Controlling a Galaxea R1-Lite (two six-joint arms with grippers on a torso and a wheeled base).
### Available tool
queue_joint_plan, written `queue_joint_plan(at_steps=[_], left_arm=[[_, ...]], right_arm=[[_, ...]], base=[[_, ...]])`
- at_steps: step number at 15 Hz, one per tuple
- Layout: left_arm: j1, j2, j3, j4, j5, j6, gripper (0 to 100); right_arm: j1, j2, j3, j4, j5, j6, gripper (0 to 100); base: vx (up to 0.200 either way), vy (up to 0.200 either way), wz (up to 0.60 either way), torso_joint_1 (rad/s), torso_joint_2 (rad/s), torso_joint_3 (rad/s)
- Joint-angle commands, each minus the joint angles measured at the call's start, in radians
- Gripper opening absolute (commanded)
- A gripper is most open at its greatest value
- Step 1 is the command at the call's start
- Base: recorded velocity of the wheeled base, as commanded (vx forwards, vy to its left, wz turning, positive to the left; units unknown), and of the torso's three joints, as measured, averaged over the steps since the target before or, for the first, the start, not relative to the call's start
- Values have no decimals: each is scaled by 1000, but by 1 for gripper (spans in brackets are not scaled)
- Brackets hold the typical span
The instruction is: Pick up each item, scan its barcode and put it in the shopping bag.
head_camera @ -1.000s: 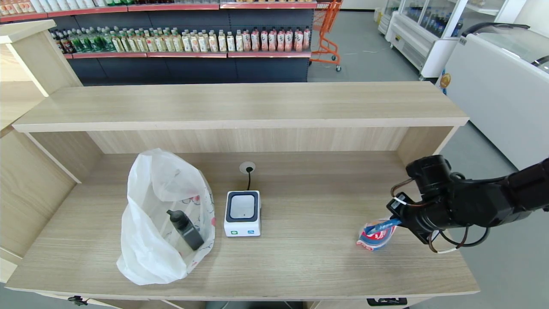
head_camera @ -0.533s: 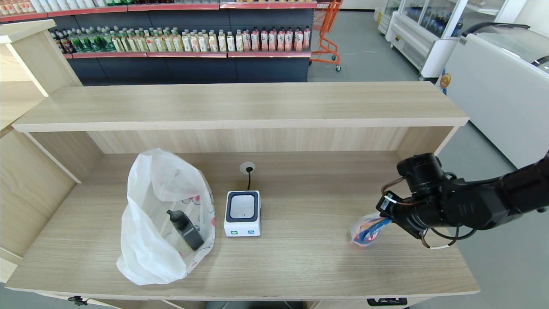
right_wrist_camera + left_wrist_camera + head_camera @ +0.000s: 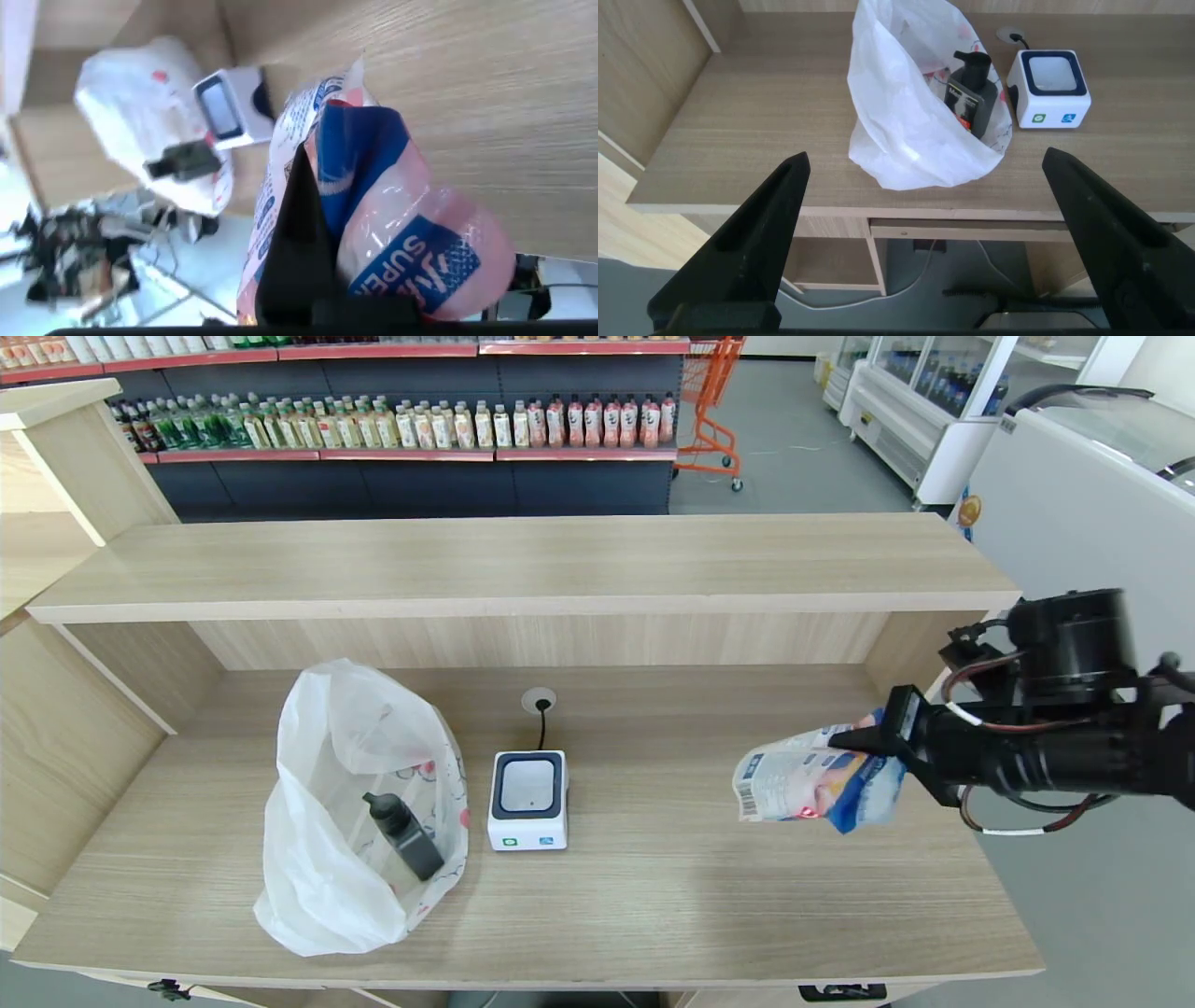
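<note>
- My right pincer [image 3: 854, 739], level from the right, is clamped on a blue and pink packet [image 3: 812, 784] held above the counter's [image 3: 672, 896] right end.
- My left pincer [image 3: 926, 161] hangs wide apart, holding nothing, off the counter's near edge.
- The scanner [image 3: 528, 799] sits mid-counter; the open shopping bag [image 3: 317, 859] stands just left of it, a black bottle [image 3: 403, 835] inside.
- Bare wood lies between packet and scanner.

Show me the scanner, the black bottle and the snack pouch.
scanner [image 3: 528, 786], head view, its dark top window.
black bottle [image 3: 411, 841], head view, its body.
snack pouch [image 3: 794, 784], head view, its pale printed face.

Glossy plastic pouch [image 3: 808, 786]; matt wood counter [image 3: 672, 896].
</note>
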Motion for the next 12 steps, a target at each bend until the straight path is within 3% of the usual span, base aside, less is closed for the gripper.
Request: queue_joint_plan(at_steps=[1, 2, 3, 4, 5, 9, 12], left_arm=[[-1, 0, 0, 0, 0, 0, 100], [-1, 0, 0, 0, 0, 1, 100], [1, 0, 0, 0, 0, 0, 100], [-1, 0, 0, 0, 0, 0, 100], [-1, 0, 0, 0, 0, 0, 100], [-1, 0, 0, 0, 0, 1, 100], [-1, 0, 0, 0, 0, 0, 100]], right_arm=[[-96, -187, 119, -63, 258, -150, 0], [-144, -204, 196, -149, 459, -328, 0], [-156, -213, 211, -160, 585, -455, 0], [-156, -213, 212, -160, 599, -469, 0], [-144, -217, 206, -161, 710, -597, 0], [-6, -290, 211, -158, 730, -595, 0], [73, -333, 203, -146, 723, -420, 0]], base=[[0, 0, 0, 0, 0, 0], [0, 0, 0, 0, 0, 0], [0, 0, 0, 0, 0, 0], [0, 0, 0, 0, 0, 0], [0, 0, 0, 0, 0, 0], [0, 0, 0, 0, 0, 0], [0, 0, 0, 0, 0, 0]])
